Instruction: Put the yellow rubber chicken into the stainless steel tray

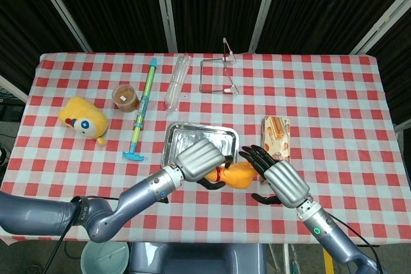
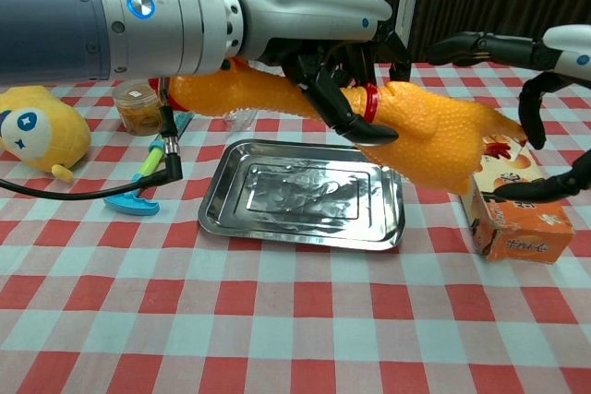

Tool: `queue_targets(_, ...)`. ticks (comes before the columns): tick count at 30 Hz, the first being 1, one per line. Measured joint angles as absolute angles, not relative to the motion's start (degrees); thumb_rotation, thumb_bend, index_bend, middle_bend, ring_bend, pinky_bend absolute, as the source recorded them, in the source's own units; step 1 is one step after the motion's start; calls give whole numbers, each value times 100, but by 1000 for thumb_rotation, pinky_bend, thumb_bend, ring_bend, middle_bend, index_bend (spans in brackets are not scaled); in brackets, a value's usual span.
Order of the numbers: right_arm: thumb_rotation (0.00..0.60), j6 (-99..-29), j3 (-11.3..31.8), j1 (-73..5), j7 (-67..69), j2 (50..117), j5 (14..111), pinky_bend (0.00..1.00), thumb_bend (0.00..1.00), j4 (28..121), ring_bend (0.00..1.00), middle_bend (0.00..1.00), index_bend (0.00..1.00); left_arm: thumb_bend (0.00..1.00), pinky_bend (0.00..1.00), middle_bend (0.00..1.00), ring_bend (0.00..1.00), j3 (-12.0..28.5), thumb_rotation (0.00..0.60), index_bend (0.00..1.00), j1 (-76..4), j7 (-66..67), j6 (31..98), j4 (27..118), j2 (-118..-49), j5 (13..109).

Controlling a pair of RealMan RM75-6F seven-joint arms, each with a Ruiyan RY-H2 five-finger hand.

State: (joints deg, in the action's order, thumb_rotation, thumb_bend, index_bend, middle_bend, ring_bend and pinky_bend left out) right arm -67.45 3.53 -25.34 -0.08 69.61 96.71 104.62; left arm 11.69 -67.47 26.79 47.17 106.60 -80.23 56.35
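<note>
1. left hand (image 2: 323, 53) grips the yellow rubber chicken (image 2: 425, 131) around its neck, fingers curled over and under it; the head view shows the same left hand (image 1: 200, 157) covering most of the chicken (image 1: 239, 174).
2. chicken is off the table, hanging over the right edge of the stainless steel tray (image 2: 277, 219); body tilts down to the right, long yellow end sticks out left behind the hand.
3. tray (image 1: 176, 134) lies flat on the checkered tablecloth (image 2: 277, 339), nothing in it, crinkled shiny bottom.
4. right hand (image 2: 545, 89) sits just right of the chicken's body, fingers spread wide and holding nothing; cannot tell if any fingertip touches the chicken. in the head view the right hand (image 1: 276, 176) is right beside the chicken's orange end.
5. orange snack box (image 2: 517, 214) lies on the table just right of the tray, partly behind the chicken and right hand; also seen from above (image 1: 276, 134).
6. left side of table: yellow plush toy (image 2: 37, 131), small jar (image 2: 138, 106) with brown contents, green and blue toy pump (image 1: 142, 108) lying lengthwise.
7. far side in head view: clear plastic bottle (image 1: 176, 81) lying down, clear acrylic stand (image 1: 218, 75) near the middle.
</note>
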Motion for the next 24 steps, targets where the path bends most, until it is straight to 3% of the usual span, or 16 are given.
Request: queue_targets(24,600,-6156,380,-2979,426,7249,9184,151,226,10327,63,88,74,659,634,699,648,1095,600,581,-6676,2150,4655,10385,-8190,5948)
